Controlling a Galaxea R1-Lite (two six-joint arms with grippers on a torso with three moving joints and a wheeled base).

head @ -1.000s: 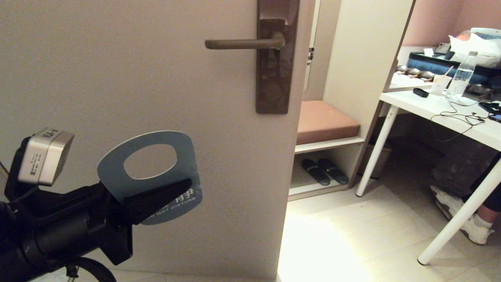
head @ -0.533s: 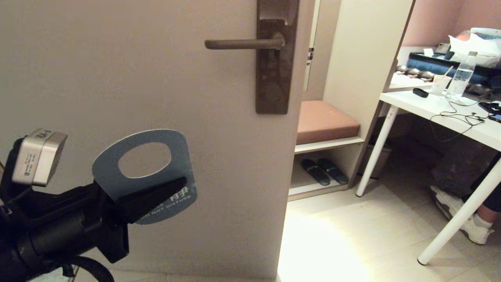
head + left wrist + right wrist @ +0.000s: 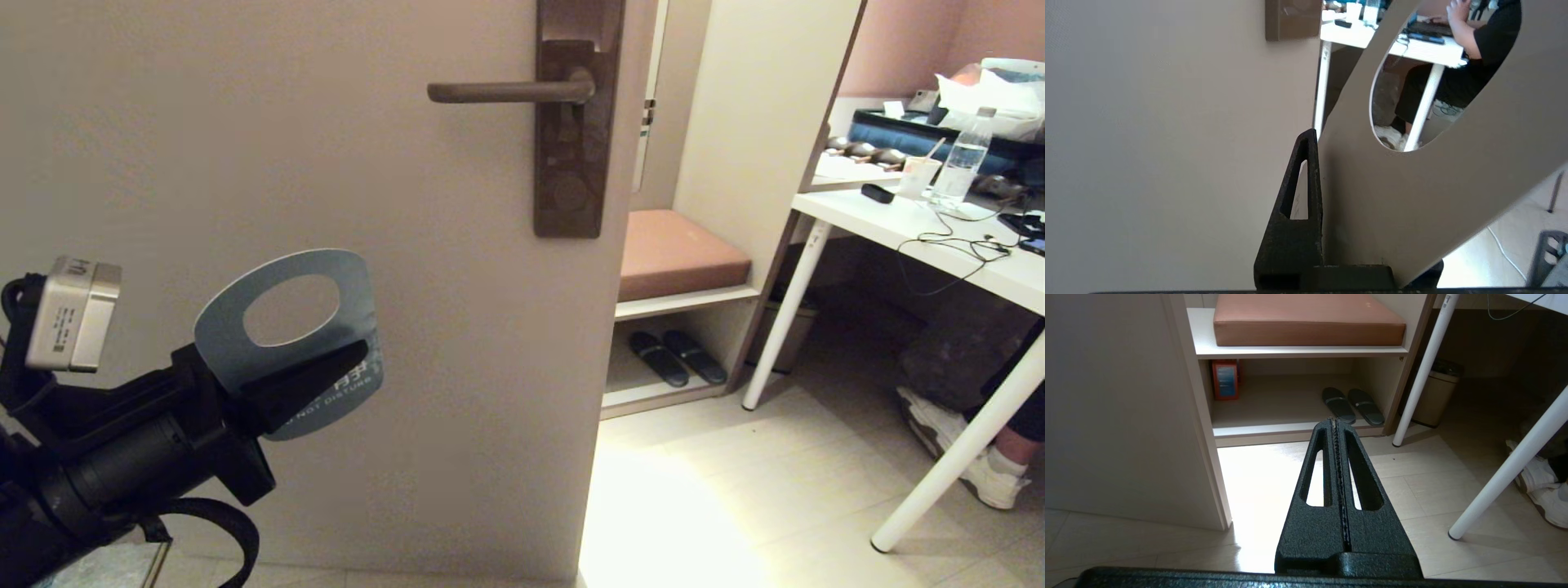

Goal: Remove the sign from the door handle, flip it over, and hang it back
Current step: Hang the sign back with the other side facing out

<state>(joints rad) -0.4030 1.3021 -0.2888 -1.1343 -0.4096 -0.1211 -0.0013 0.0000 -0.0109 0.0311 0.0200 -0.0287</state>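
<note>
My left gripper [image 3: 347, 359] is shut on the sign [image 3: 220, 335], a grey-blue card with an oval hole and white "DO NOT DISTURB" lettering facing me. It holds the sign at the lower left, well below and left of the door handle [image 3: 506, 91], a dark bronze lever on a tall backplate [image 3: 571, 163]. The handle is bare. In the left wrist view the sign's plain pale face [image 3: 1412, 196] fills the right side beside one finger [image 3: 1300, 212]. My right gripper [image 3: 1336, 424] is shut and empty, low over the floor, out of the head view.
The beige door [image 3: 286, 163] fills the left; its edge is near the middle. Beyond it stand a shelf with a brown cushion [image 3: 678, 253] and slippers [image 3: 678, 357], a white table [image 3: 922, 237] with a bottle and cables, and a seated person's leg [image 3: 988, 465].
My left gripper has moved the sign left and a little up, and the sign has tilted slightly. The handle has not moved; my right arm has shifted and turned slightly.
</note>
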